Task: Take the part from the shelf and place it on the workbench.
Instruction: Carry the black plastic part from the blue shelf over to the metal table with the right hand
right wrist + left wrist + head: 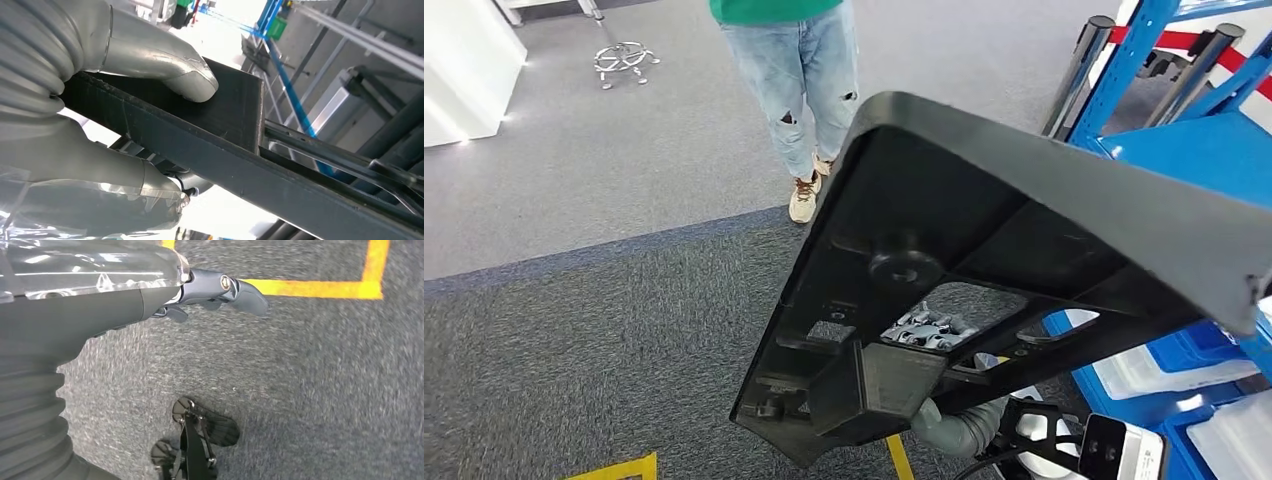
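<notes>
Right hand: while gripping its edge, the right hand [115,125] is carrying the large black ribbed plastic part [984,260] clear of the blue metal shelf [1194,150].
Left hand: the left hand [220,290] is hanging released over grey carpet [325,390].

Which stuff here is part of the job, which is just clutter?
Job:
- black part, held up
- right robot hand, gripping its edge
- blue shelf

Lying about:
- left robot hand, holding nothing
- person standing ahead
- yellow floor tape
- clear bins
</notes>
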Robot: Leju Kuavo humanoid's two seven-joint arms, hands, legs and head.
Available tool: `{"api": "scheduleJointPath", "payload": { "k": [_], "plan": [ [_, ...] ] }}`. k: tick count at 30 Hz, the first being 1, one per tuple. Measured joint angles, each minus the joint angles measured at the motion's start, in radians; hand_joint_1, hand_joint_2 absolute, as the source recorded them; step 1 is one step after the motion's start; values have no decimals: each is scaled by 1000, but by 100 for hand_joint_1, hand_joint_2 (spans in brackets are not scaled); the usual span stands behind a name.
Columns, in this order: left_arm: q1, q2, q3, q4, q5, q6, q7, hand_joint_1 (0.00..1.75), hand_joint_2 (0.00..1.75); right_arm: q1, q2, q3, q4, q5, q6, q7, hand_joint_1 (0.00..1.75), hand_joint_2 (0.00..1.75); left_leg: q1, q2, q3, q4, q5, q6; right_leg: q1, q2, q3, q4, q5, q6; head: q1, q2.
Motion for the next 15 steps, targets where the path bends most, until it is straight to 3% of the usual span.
{"api": "scheduleJointPath", "payload": {
  "k": [1, 3, 5, 6, 8, 9, 10, 12, 13, 15],
  "plan": [
    [-1, -1, 3, 0, -1, 2, 0, 0, 175, 0, 0, -2, -2, 0, 3, 0, 164, 175, 2, -13, -6, 16, -8, -8, -4, 19, 23, -53, 23, 2, 1, 0],
    [0, -1, 7, 0, -4, 3, -2, 0, 175, 3, 1, -5, -5, 0, 4, 0, 164, 175, 4, -34, -22, 37, -17, -20, -5, 43, 39, -97, 31, -5, 1, 0],
    [6, -1, 10, 0, -9, 2, -2, 0, 175, 5, 3, -6, -6, -1, -2, 1, 164, 175, 8, -48, -33, 40, -17, -29, -1, 26, 36, -97, 33, -22, 1, 0],
    [9, 0, 11, 0, -12, 1, 0, 0, 175, 5, 5, -6, -7, -2, -6, 1, 164, 175, 8, -37, -36, 45, -19, -33, 0, 16, 37, -99, 34, -29, 1, 0],
    [10, 3, 13, 0, -19, -1, 5, 0, 175, 7, 8, -6, -8, -6, -13, 0, 164, 175, 7, 14, -61, 102, -50, -40, 1, -6, 41, -103, 34, -40, -3, 0],
    [8, 4, 13, 0, -21, -2, 7, 0, 175, 8, 9, -6, -9, -9, -15, 0, 164, 175, 6, 45, -88, 159, -78, -43, 5, -18, 43, -104, 33, -44, -4, 0],
    [6, 6, 14, 0, -23, -2, 9, 0, 175, 10, 10, -6, -10, -11, -15, 0, 164, 175, 7, 62, -122, 226, -109, -44, 8, -31, 43, -104, 32, -47, -6, 0],
    [5, 7, 14, 0, -25, -2, 12, 0, 175, 13, 10, -6, -12, -14, -15, 0, 164, 175, 8, 71, -172, 322, -138, -42, 14, -58, 44, -104, 28, -50, -6, 0],
    [6, 8, 15, 0, -26, -1, 13, 0, 175, 14, 10, -6, -12, -15, -14, 0, 164, 175, 7, 72, -171, 318, -125, -38, 17, -70, 45, -104, 26, -51, -6, 0],
    [10, 12, 16, -1, -27, 0, 14, 0, 175, 15, 13, -6, -12, -17, -14, 0, 164, 175, -1, 89, -111, 202, -63, -22, 21, -93, 51, -105, 22, -53, -6, 0]
  ]
}}
